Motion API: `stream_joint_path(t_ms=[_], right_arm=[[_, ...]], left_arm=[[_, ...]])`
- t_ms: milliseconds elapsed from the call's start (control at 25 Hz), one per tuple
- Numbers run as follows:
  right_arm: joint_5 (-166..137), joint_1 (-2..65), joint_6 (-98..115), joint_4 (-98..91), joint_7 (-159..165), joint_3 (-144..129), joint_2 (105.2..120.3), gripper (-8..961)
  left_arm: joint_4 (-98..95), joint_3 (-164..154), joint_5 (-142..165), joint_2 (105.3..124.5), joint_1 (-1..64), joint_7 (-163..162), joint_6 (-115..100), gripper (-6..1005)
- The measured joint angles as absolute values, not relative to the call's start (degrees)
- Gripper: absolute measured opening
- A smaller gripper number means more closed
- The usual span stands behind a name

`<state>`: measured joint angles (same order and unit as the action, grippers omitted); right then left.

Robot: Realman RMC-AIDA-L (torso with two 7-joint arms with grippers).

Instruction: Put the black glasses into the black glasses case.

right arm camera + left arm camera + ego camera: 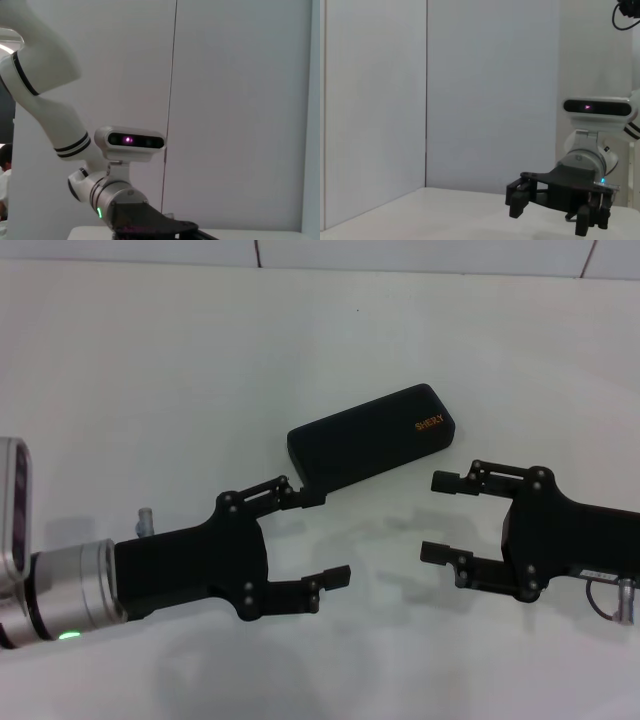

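Left gripper (318, 536): we record it over the white table (150, 370), reaching in from the robot's left, its two black fingers spread wide with nothing between them. The farther finger's tip overlaps the near end of the black glasses case (372, 435) in the head view; we cannot tell whether it touches.

Right gripper (438, 517): we record it on the opposite side, facing the left one across a bare stretch of table, fingers likewise set wide apart and holding nothing. It sits just in front of the case's logo end, apart from it. The left wrist view shows this same gripper (516, 198) hovering well above the tabletop.

Black glasses case: closed, lying flat on the table beyond and between the two grippers, set on a diagonal, the small orange logo (429, 423) at its farther, right-hand end.

Black glasses: we find them in none of the three views.

Pale panelled wall (470, 90): behind the table.
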<state>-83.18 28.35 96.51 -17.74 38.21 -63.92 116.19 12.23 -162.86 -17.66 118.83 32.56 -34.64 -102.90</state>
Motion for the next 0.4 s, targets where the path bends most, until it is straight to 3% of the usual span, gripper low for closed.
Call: stream_joint_path(t_ms=[400], right_arm=[[-82.62,28.30,95.70,-16.59,37.76,-63.97,116.19,635]], left_arm=[[12.30,-162.86,-17.66,118.67,31.36,-32.18,-103.04,861]])
